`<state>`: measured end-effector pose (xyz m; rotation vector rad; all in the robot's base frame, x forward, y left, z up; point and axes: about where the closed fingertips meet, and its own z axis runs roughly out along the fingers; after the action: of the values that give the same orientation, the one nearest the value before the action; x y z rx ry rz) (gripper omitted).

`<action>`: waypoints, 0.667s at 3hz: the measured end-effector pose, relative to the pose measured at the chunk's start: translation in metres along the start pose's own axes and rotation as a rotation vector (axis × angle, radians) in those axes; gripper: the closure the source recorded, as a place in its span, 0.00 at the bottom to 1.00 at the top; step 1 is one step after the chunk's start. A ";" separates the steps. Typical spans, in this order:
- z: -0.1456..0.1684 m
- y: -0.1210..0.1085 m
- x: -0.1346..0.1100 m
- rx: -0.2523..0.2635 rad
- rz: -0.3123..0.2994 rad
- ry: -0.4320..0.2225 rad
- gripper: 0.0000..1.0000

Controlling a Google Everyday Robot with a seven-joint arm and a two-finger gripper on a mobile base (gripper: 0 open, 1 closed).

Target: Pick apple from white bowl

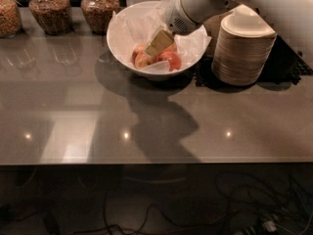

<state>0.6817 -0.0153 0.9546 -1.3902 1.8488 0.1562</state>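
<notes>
I've got the end effector (155, 47) down in the bowl (116, 38), 12 o'clock on the table (73, 116), touching an apple (141, 58); I can't tell its grip state, and the lift-out is not yet done.

We see reddish round apples (172, 61) lying just under our gripper (152, 49), inside the upright, paper-lined deep white round bowl (116, 37).

Just the one camera here: it's looking down steeply from over the near edge of the table (73, 111), facing the far side, sitting fairly close I think, and catching the gripper (149, 52) hanging inside the white bowl (117, 50) up top.
</notes>
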 end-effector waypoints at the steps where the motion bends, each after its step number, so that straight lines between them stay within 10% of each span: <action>1: 0.010 0.008 0.004 -0.039 0.017 0.006 0.40; 2: 0.020 0.017 0.005 -0.083 0.032 0.010 0.39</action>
<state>0.6767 -0.0023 0.9319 -1.4212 1.8923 0.2451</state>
